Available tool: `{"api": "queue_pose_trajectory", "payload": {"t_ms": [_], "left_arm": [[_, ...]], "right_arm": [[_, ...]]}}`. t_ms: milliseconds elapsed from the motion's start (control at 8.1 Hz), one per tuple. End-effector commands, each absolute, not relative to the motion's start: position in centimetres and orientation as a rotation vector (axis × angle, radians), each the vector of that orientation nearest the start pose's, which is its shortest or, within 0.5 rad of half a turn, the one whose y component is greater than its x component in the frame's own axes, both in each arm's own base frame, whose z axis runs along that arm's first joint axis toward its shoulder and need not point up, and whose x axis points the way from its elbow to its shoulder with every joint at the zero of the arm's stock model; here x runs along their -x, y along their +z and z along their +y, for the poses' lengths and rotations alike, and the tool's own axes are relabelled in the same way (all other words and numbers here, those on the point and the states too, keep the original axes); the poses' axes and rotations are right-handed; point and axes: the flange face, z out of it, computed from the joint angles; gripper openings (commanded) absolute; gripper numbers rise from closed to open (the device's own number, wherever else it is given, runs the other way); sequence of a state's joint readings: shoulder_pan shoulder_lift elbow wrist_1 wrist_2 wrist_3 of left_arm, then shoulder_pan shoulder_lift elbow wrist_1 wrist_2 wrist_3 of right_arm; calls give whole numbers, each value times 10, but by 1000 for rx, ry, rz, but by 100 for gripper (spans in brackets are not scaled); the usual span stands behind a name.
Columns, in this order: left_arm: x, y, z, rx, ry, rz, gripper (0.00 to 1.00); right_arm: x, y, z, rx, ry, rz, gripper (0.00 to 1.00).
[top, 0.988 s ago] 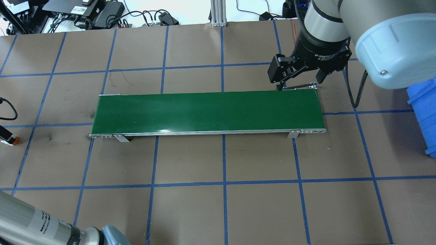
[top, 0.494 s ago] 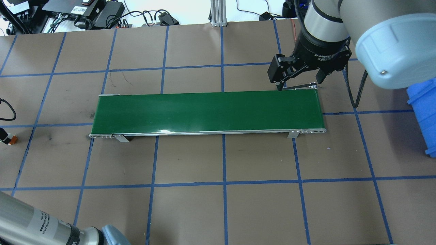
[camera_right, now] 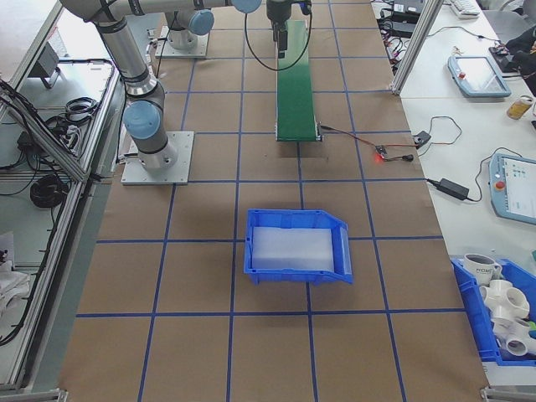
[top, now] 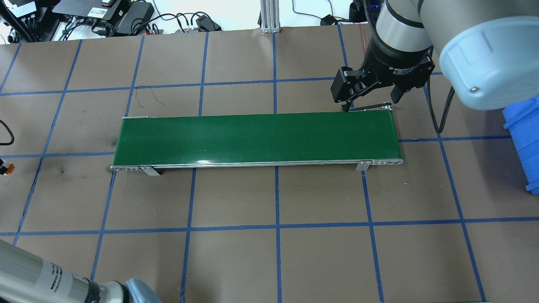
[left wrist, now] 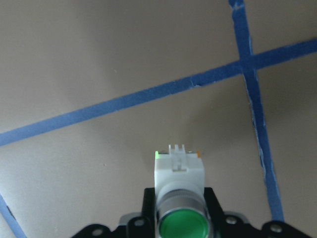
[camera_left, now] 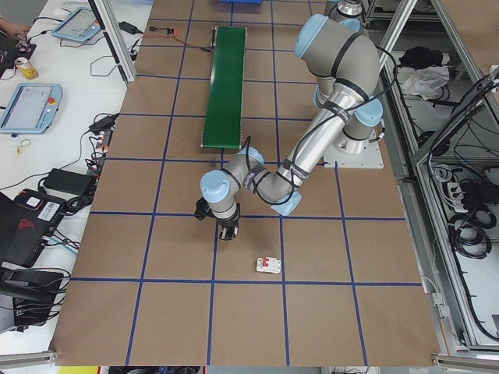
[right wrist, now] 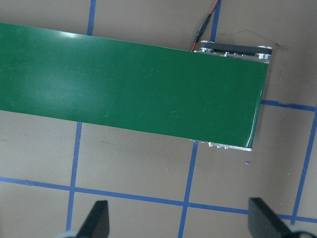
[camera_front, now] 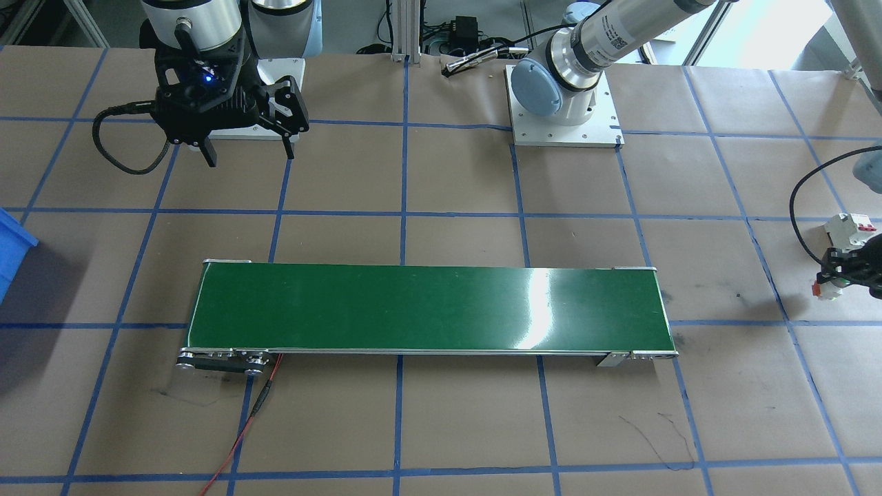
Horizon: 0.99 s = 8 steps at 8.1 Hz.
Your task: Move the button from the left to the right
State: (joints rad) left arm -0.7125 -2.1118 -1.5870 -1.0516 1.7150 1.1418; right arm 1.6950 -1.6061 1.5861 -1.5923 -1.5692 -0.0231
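Note:
The button (left wrist: 180,203), with a green cap, a whitish body and an orange-red base, fills the bottom of the left wrist view, held just above the brown paper. My left gripper (camera_front: 852,273) is shut on the button (camera_front: 829,287) at the table's far left end. Only the button's orange tip (top: 7,168) shows at the overhead view's left edge. My right gripper (top: 368,103) hangs open and empty over the back right corner of the green conveyor belt (top: 257,136); its fingertips (right wrist: 97,219) stand wide apart.
A white circuit breaker with a red top (camera_front: 852,228) lies on the paper close to the left gripper. A blue bin (camera_right: 297,247) stands beyond the belt's right end. A red wire (camera_front: 238,441) runs from the belt's motor end.
The left gripper has carried the button further left, almost out of the overhead view. The right arm has not moved.

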Motion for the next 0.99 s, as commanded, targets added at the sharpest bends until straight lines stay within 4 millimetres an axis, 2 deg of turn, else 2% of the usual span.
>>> {"api": "queue_pose_trajectory", "payload": {"t_ms": [0, 123, 247, 370, 494, 617, 741, 864], "left_arm": [[-386, 284, -512, -333, 127, 3087, 0], [-364, 313, -509, -178, 93, 3130, 0], [-308, 356, -522, -105, 36, 3108, 0], [-238, 401, -531, -100, -6, 3080, 0], [-179, 419, -534, -84, -4, 3086, 0], [-128, 417, -538, -53, 28, 3100, 0], [-88, 411, -544, -34, 42, 3106, 0], [-48, 393, -550, 10, 85, 3121, 0]], "right_arm": [[-192, 500, -461, 231, -65, 3129, 100], [-192, 500, -461, 231, -65, 3129, 100], [-192, 500, -461, 231, -65, 3129, 100], [-192, 500, -460, 233, -67, 3129, 100], [-192, 500, -460, 233, -67, 3129, 100], [-192, 500, -460, 233, -67, 3130, 100], [-192, 500, -460, 233, -67, 3130, 100], [-192, 500, -460, 233, -67, 3130, 100]]}}
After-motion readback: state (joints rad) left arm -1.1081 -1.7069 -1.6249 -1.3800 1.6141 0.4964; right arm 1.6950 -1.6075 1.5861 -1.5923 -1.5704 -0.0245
